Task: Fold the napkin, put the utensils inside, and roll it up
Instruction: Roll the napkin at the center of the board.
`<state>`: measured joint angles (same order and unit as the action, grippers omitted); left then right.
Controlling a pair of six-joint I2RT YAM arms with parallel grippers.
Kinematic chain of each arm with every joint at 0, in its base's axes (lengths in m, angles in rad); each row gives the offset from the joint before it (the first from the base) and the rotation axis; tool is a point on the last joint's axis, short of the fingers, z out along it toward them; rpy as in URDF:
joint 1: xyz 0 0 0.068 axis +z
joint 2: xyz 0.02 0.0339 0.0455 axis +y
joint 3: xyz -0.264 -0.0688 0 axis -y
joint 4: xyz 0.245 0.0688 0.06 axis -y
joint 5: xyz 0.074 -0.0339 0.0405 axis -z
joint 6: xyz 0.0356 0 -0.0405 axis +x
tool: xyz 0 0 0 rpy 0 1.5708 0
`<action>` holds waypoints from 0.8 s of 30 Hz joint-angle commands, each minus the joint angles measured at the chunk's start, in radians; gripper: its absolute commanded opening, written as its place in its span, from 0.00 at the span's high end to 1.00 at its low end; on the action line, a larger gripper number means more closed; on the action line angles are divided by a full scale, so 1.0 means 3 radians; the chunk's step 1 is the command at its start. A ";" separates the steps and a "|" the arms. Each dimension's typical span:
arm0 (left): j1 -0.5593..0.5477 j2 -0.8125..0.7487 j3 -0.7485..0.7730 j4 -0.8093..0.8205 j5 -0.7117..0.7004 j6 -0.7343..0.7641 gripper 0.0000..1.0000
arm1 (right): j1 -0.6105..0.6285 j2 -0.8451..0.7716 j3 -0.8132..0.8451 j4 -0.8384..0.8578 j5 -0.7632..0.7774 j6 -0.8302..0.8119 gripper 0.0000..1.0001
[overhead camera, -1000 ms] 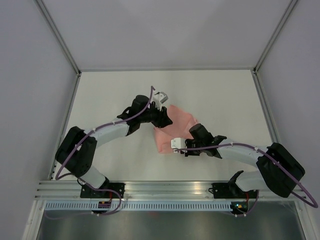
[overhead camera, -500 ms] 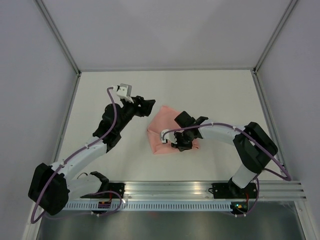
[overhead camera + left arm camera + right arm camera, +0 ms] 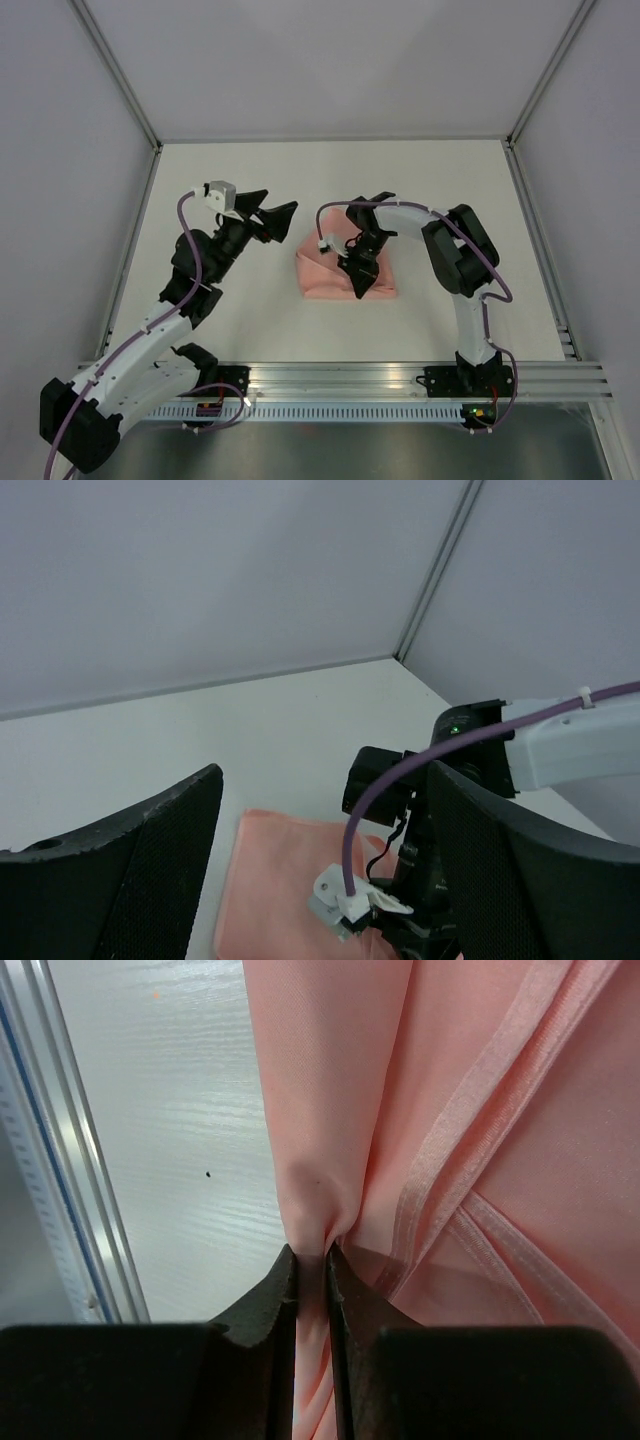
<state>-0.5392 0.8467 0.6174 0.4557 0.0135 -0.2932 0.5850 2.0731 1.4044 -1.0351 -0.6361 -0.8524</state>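
item: napkin [image 3: 320,282], pale pink satin, lying in layers mid-table [image 3: 430,180]. handling: soft, light, probably slippery, so best taken at a hemmed edge or a fold. my right gripper [image 3: 310,1256] is nipped nearly closed on a fold. my left gripper [image 3: 278,206] is wide apart, empty, beside it.

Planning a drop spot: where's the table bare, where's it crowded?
Bare: far table strip from napkin to back wall; near strip from napkin to the aluminium rail. Crowded: centre, right gripper pinching the napkin, open left gripper beside it.
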 commanded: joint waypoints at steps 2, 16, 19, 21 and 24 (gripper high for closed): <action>-0.0074 0.0015 -0.0018 -0.0082 0.0302 0.0486 0.15 | -0.0155 0.0580 0.0170 -0.0180 0.0305 -0.0150 0.96; -0.1490 0.1063 0.0084 -0.0414 -0.0628 0.1994 0.22 | -0.0232 0.1230 0.0882 -0.0568 0.0361 -0.0068 0.96; -0.1674 0.1298 0.0089 -0.0445 -0.0649 0.2148 0.22 | -0.0247 0.1337 0.1035 -0.0681 0.0341 -0.0073 0.96; -0.1766 0.1488 0.0095 -0.0450 -0.0679 0.2331 0.22 | -0.0252 0.1363 0.1051 -0.0696 0.0336 -0.0073 0.97; -0.1920 0.1789 0.0110 -0.0471 -0.0730 0.2511 0.18 | -0.0257 0.1368 0.1046 -0.0681 0.0326 -0.0068 0.97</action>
<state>-1.0809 1.3216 0.6170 0.3229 -0.1650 0.3344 0.5140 2.3993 1.7309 -1.4345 -0.7563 -0.8303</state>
